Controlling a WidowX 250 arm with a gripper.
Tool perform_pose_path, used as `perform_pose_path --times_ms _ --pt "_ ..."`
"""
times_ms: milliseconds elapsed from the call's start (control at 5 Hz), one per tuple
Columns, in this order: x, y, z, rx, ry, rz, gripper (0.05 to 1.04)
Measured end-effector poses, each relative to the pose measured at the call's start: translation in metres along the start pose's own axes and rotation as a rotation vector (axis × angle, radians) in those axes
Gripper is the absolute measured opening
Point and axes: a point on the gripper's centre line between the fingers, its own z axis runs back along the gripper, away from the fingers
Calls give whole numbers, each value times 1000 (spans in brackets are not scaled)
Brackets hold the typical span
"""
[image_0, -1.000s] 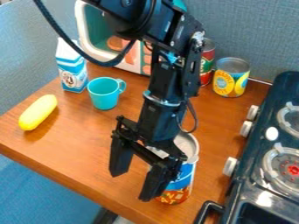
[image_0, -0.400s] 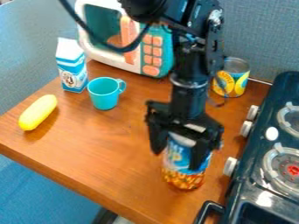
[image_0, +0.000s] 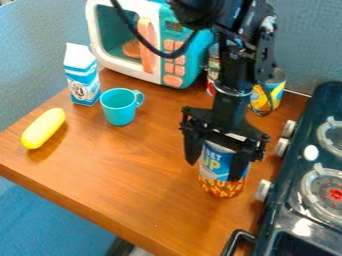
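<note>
The gripper (image_0: 214, 171) hangs right of the middle of the table, near the stove, with its fingers around a can (image_0: 221, 187). One finger lies along the can's left side and the other crosses its right front. The can is upright, with a blue label above and an orange and red patterned band below; the gripper hides part of its top. Whether its base touches the table cannot be told. Left of them stand a teal cup (image_0: 120, 112) and a blue and white carton (image_0: 83, 82). A yellow, elongated toy (image_0: 43, 128) lies near the left edge.
A toy microwave (image_0: 153, 47) stands at the back of the wooden table (image_0: 133, 175). Two other cans, one yellow and blue (image_0: 272, 90) and one partly hidden (image_0: 213, 70), are behind the arm. The stove (image_0: 300, 200) borders the right side.
The gripper has moved right and toward the back, and its fingers have come around the can. The can has shifted the same way with it, away from the front edge.
</note>
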Motion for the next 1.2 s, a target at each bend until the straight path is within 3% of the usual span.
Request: perform_pose_path --times_ms 600,800,1000,1200 --pt "66 10 7 -70 -31 50 1001" --pt "72 11 15 -64 -39 47 1001" --pt "62 17 14 -37 -24 62 1001" --pt "42 24 30 -27 -49 102 1001"
